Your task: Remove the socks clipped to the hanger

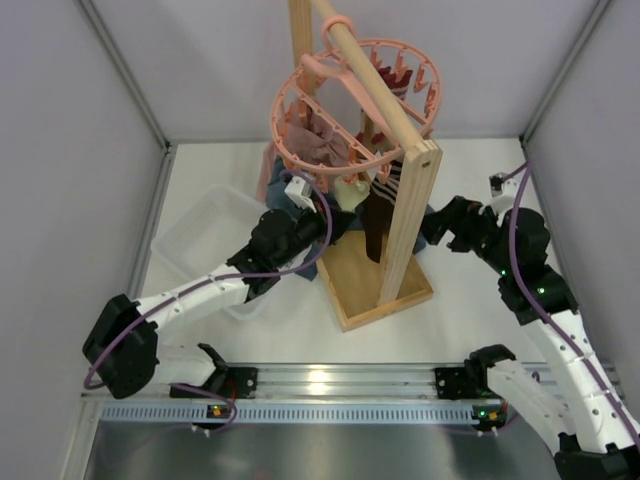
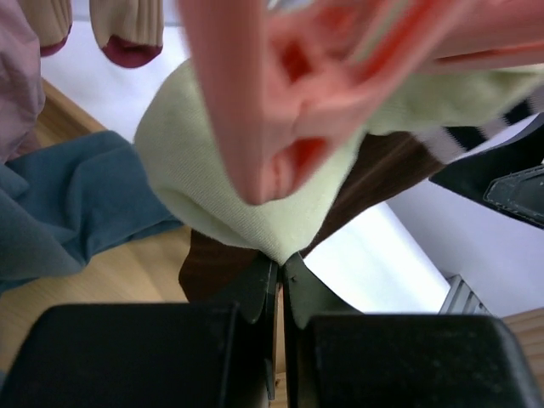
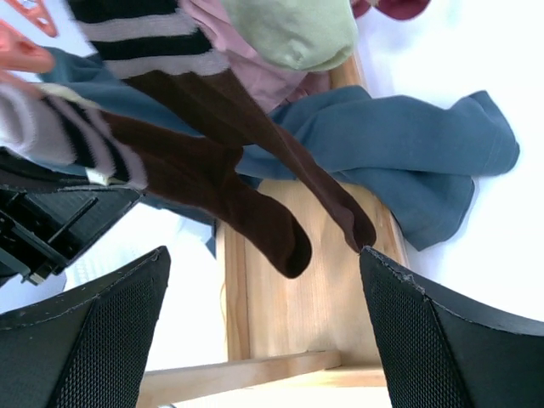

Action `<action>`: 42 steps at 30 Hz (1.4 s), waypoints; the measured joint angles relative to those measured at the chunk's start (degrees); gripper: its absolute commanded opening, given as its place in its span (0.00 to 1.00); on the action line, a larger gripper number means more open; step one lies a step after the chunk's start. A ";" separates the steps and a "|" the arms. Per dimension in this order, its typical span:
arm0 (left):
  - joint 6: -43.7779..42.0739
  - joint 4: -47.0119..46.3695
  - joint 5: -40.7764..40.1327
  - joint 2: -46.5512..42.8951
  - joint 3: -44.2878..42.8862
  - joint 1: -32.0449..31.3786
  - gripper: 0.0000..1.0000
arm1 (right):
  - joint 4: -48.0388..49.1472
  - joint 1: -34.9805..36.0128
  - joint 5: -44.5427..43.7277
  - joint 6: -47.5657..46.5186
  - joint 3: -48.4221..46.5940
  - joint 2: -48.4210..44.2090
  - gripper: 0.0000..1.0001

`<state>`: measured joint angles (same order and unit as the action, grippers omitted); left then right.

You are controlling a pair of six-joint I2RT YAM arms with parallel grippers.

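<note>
- Robot test cell in a lab, not a home: plain grey walls (image 1: 70, 150) with metal framing box in a white table (image 1: 470, 325) left, right and far.
- Two robot arms bolted to a metal rail (image 1: 330, 379) at the near edge.
- Staged props: wooden rack (image 1: 410, 220), pink hanger (image 1: 277, 118) with socks (image 1: 378, 225), clear bin (image 1: 195, 235) left.

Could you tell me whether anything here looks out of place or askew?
Yes: the blue-grey cloth sprawls across the rack's wooden base and onto the table instead of hanging clear like the dark brown socks beside it. Whether it is clipped above, I cannot tell.
</note>
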<state>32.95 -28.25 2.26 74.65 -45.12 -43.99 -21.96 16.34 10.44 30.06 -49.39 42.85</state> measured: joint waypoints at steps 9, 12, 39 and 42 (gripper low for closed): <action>1.49 -1.49 0.81 -12.90 6.45 0.02 0.00 | -6.95 0.00 0.48 -1.62 -0.44 -8.68 0.79; 2.38 -1.66 1.29 -16.52 8.61 0.02 0.00 | -10.36 0.02 1.75 -2.05 -1.92 -9.73 0.77; 6.47 5.99 4.57 -20.46 9.49 0.02 0.00 | -24.35 -7.26 30.36 -0.46 -28.55 -11.45 0.69; 6.78 6.54 4.44 -20.46 9.49 0.02 0.00 | -24.41 -9.81 34.93 0.48 -30.29 -11.61 0.69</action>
<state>39.72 -21.71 6.70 54.19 -35.64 -43.97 -46.37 6.52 45.36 30.55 -79.68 31.24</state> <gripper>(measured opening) 0.019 0.689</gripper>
